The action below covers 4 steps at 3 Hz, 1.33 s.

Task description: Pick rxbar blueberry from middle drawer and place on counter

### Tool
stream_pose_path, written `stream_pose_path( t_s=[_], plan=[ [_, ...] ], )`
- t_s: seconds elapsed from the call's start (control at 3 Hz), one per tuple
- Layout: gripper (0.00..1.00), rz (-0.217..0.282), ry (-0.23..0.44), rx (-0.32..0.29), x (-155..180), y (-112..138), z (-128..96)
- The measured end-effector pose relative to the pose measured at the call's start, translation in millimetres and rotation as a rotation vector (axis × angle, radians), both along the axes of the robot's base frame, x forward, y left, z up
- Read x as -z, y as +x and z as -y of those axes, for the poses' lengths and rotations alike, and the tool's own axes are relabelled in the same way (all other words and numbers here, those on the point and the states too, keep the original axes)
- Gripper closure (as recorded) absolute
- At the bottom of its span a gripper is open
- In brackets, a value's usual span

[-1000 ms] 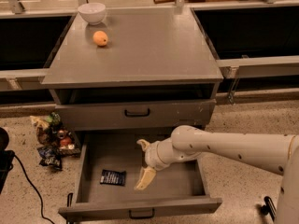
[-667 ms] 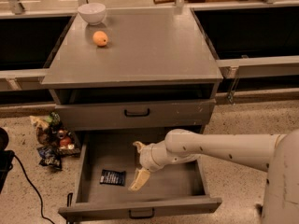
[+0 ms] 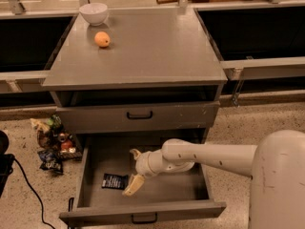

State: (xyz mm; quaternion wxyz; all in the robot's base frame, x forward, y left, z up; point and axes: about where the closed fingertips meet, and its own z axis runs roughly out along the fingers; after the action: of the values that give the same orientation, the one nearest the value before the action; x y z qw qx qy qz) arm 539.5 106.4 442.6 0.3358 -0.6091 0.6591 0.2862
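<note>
Inspection finding: the middle drawer is standing pulled out beneath the counter. The rxbar blueberry is lying flat on the drawer floor, toward the drawer's front left. The gripper is reaching into the drawer from its right side. It is gaping wide and gripping nothing, with its lower finger just beside the bar's right end. Above the drawer, an orange fruit and a white bowl are sitting on the counter. Loose wrappers are lying on the floor left of the drawer.
</note>
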Motion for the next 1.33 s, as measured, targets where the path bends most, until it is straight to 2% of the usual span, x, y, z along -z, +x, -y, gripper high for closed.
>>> stream_pose_path(
  t_s=[0.33, 0.67, 1.0, 1.33],
  plan=[
    [0.00, 0.000, 0.000, 0.000, 0, 0, 0],
    [0.00, -0.006, 0.009, 0.004, 23, 3, -10],
    [0.00, 0.014, -0.020, 0.005, 53, 9, -27],
    [0.00, 0.023, -0.014, -0.001, 78, 16, -43]
  ],
)
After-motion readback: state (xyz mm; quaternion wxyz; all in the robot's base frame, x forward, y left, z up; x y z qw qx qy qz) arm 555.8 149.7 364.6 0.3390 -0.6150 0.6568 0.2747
